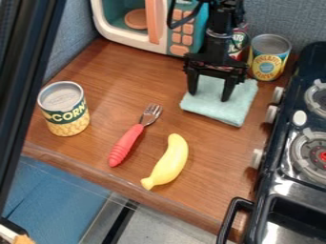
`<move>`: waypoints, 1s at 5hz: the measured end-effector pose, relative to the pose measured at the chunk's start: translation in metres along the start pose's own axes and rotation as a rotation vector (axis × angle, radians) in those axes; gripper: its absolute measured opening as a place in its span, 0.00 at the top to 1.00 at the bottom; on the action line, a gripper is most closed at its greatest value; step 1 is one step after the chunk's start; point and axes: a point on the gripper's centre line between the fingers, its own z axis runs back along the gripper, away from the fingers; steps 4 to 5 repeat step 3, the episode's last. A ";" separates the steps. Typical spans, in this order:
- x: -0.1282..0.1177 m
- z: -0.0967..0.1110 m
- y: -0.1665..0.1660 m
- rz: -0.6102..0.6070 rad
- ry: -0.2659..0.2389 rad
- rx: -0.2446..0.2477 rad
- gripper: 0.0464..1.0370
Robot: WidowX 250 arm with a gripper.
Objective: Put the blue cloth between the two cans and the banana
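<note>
My fingers (227, 90), parted, over one blue cloth (219, 112), corner near the stove (280, 147), bench (102, 86) surface stretching between cloth and one banana (168, 164) by the edge.

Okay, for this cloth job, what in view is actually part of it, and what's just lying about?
Part of the job:
Blue cloth
Banana
Yellow-labelled can and the partly hidden red-and-green can beside it, probably the pair meant

Just lying about:
Can at the left
Fork
Toy microwave
Toy stove
</note>
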 end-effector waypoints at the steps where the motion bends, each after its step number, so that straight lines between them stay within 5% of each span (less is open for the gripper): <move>1: -0.003 0.007 0.005 0.010 -0.017 0.023 0.04; 2: -0.004 0.053 0.007 -0.024 -0.113 0.012 0.04; 3: -0.015 0.072 0.008 -0.050 -0.148 0.006 0.04; 5: -0.015 0.072 0.008 -0.050 -0.148 0.006 0.04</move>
